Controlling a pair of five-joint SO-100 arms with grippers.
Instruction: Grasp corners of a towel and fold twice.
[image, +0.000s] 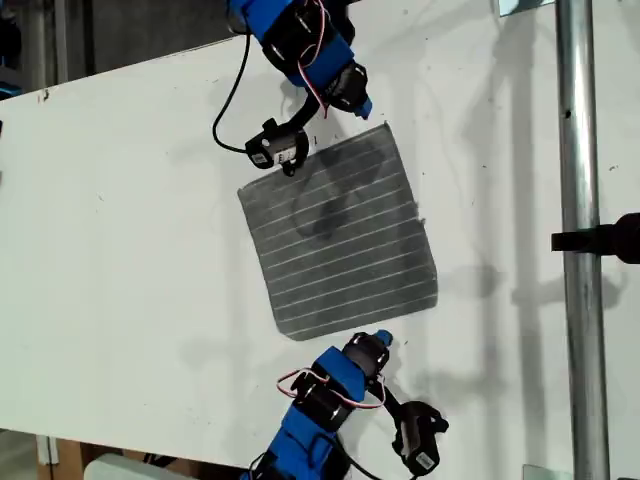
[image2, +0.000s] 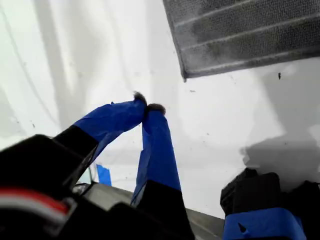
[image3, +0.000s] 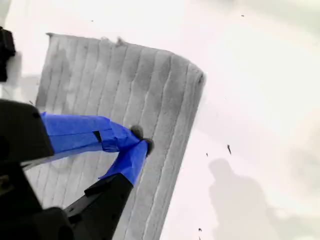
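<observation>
- The towel (image: 340, 235) is laid out flat on the white table (image: 120, 250), near the middle of the exterior view, with its stripes running parallel to its upper and lower edges there.
- No crease, doubled layer or lifted edge can be made out, so the cloth is judged to be unfolded. Neither of the two folds is done, and both are left.
- All four corners are seen resting on the table in the exterior view, and none is held.
- The upper corner (image: 383, 128) towards the exterior view's right lies just beside my first gripper (image: 362, 105). In the first wrist view that corner (image2: 186, 75) is seen slightly beyond the tips, apart from them.
- My first gripper (image2: 148, 106) is pressed together over bare table, with nothing pinched between its jaws.
- My second gripper (image: 382, 340) is placed at the towel's lower edge in the exterior view, between the two lower corners and nearer the lower corner (image: 433, 298) on that view's right.
- In the second wrist view my second gripper (image3: 142, 140) is seen against the cloth (image3: 110, 85), its tips brought together. No fabric appears to be gathered or raised by them, though contact with the cloth cannot be ruled out.
- The step in hand is judged to be the approach to the corners. The jaws must be spread before any corner can be taken.
</observation>
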